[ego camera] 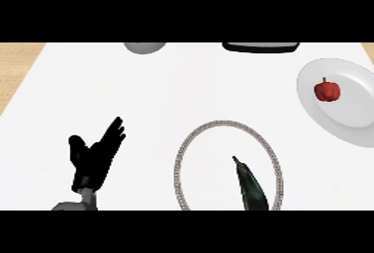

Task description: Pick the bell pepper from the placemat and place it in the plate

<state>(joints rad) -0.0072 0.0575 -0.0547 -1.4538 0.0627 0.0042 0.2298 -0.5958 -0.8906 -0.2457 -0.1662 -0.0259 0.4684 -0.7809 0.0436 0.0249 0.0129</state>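
Bell pepper (326,91) sits on plate (352,121), upper right: task looks done. Eggplant on placemat (177,168), lower centre. Left hand (99,153) lower left, spread wide, idle, not needed.

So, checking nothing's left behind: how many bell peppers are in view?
1. The bell pepper sits on the plate at the right. None shows on the placemat, only an eggplant.
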